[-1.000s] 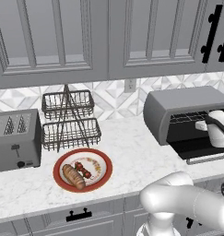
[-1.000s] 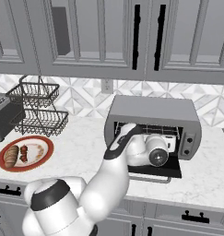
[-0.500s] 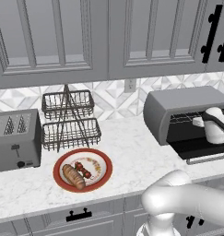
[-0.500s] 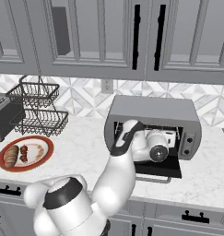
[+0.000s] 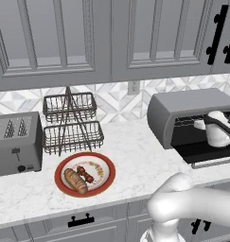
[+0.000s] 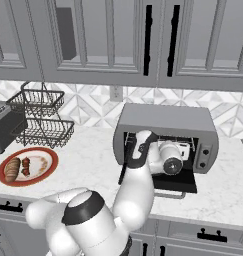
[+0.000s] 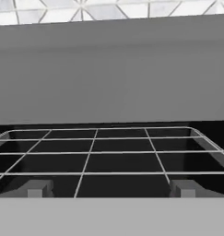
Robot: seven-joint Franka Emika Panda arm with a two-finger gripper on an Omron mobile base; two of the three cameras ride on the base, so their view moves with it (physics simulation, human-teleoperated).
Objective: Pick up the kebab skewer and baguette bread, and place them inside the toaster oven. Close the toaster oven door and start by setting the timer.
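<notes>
- Hand view looks straight into the toaster oven (image 7: 113, 69). My two finger tips (image 7: 37, 189) sit far apart at the bottom of the frame, so my gripper (image 7: 111, 190) is open and holds nothing.
- The wire rack (image 7: 104, 152) fills the middle of that frame and it has no food on it.
- Left base view shows my hand (image 5: 216, 130) at the right edge, at the mouth of the oven. A second ago it sat a bit lower and further out, so I have pushed up and in.
- The toaster oven door (image 6: 173, 182) lies flat and open, just under my hand, in the middle right of the right base view.
- The kebab skewer (image 5: 86, 174) and the baguette bread (image 5: 75, 180) lie side by side on the red plate (image 5: 64, 163), lower left of the left base view. They have not moved.
- I think the door is ready now. No food is in yet, so I should go to the plate next.
</notes>
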